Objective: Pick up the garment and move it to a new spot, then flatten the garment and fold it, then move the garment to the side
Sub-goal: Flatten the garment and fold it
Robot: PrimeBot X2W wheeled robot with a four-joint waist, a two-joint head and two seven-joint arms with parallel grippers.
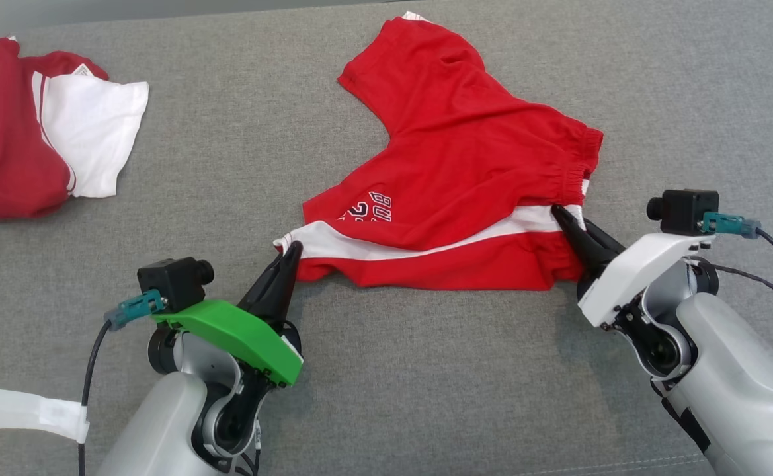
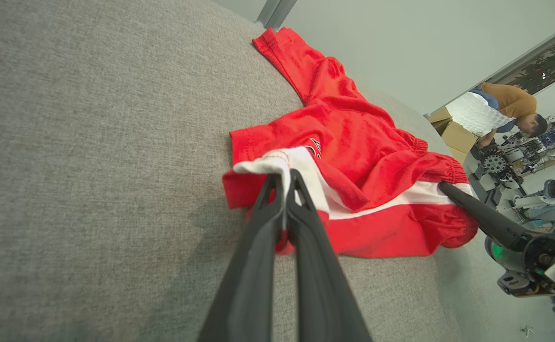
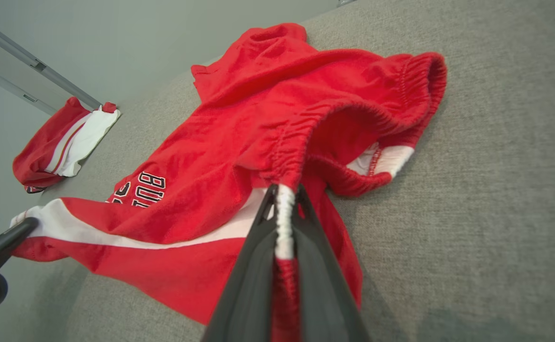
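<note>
The garment (image 1: pixel 465 165) is a pair of red shorts with a white side stripe and white lettering, lying crumpled on the grey fabric surface (image 1: pixel 360 370). My left gripper (image 1: pixel 291 248) is shut on the hem end of the white stripe, and the left wrist view shows the cloth (image 2: pixel 353 156) pinched between its fingers (image 2: pixel 284 178). At the other end my right gripper (image 1: pixel 558 211) is shut on the elastic waistband where the stripe meets it. In the right wrist view the waistband (image 3: pixel 334 114) runs between the fingertips (image 3: pixel 284 190), and the stripe stretches between both grippers.
A second red and white garment (image 1: pixel 22 139) lies folded at the far left, also seen as the small folded garment (image 3: pixel 59 145) in the right wrist view. White tape (image 1: pixel 29 411) sits on the cable beside my left forearm. A person (image 2: pixel 500 111) bends over a bench beyond the surface's edge.
</note>
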